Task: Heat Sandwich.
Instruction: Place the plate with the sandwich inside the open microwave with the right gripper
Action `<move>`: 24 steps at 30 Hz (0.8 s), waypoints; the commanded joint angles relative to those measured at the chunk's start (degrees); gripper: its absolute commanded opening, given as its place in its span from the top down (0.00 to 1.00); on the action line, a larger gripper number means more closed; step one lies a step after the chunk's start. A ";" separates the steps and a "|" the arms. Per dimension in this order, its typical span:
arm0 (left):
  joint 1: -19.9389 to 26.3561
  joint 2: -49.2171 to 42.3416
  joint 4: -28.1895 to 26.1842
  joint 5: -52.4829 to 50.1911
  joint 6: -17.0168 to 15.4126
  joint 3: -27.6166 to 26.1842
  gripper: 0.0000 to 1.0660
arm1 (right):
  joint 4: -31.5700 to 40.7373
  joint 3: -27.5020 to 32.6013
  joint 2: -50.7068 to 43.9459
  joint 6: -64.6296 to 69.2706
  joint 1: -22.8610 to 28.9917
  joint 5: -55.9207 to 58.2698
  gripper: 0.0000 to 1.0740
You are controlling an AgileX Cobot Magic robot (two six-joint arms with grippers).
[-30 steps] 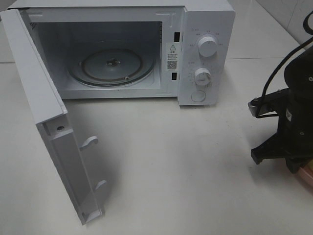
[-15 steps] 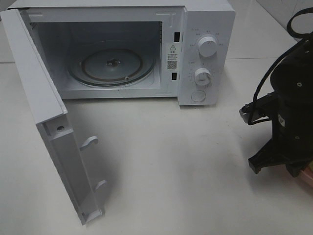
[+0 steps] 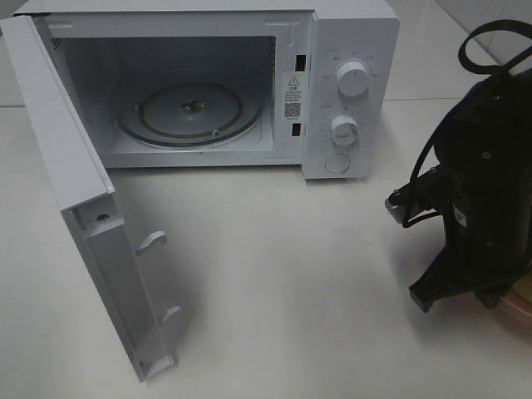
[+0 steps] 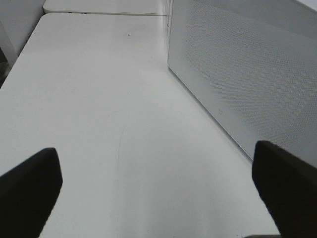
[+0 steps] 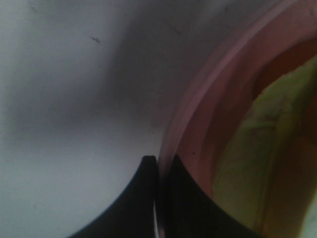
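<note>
Microwave (image 3: 349,50): door (image 3: 75,191) open toward seven o'clock.
Pink plate (image 3: 517,306): on the table (image 3: 291,274), at four o'clock from the microwave.
Right gripper (image 5: 157,163): clamped on the plate's rim.
Sandwich (image 5: 257,148): on the plate, just inside the pinched rim.
Left gripper (image 4: 154,151): jaws spread wide above the table.

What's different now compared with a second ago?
The right arm has swung left across the table, with the right gripper pinched shut on the pink plate rim, sandwich aboard. The microwave, its open door and bare turntable look unchanged.
</note>
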 commanded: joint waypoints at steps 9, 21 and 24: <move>0.17 -1.43 -0.17 -0.57 0.06 0.23 0.07 | -1.26 3.38 -10.49 -0.97 2.46 3.44 1.00; 0.17 -1.43 -0.17 -0.57 0.06 0.23 0.07 | 0.23 6.53 -18.39 -2.01 2.46 4.98 1.00; 0.17 -1.43 -0.17 -0.57 0.06 0.23 0.07 | 0.80 7.22 -20.17 -2.69 2.46 5.61 1.00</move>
